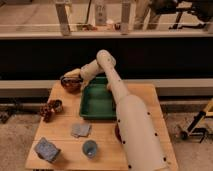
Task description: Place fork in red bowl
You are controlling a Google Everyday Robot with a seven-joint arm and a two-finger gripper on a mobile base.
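Observation:
The red bowl (70, 85) sits at the far left corner of the wooden table (145, 100), dark maroon with a paler rim. My gripper (70, 78) is at the end of the white arm, right over the bowl's rim. The fork is not distinguishable; it may be hidden at the gripper or in the bowl. The white arm (112, 80) reaches from the lower right across the green tray (98, 102) to the bowl.
A green tray lies in the table's middle. A brown object and small cup (50, 108) stand at the left edge. A grey cloth (80, 130), a grey-blue block (47, 149) and a small grey-blue cup (90, 148) lie near the front. A black wall runs behind.

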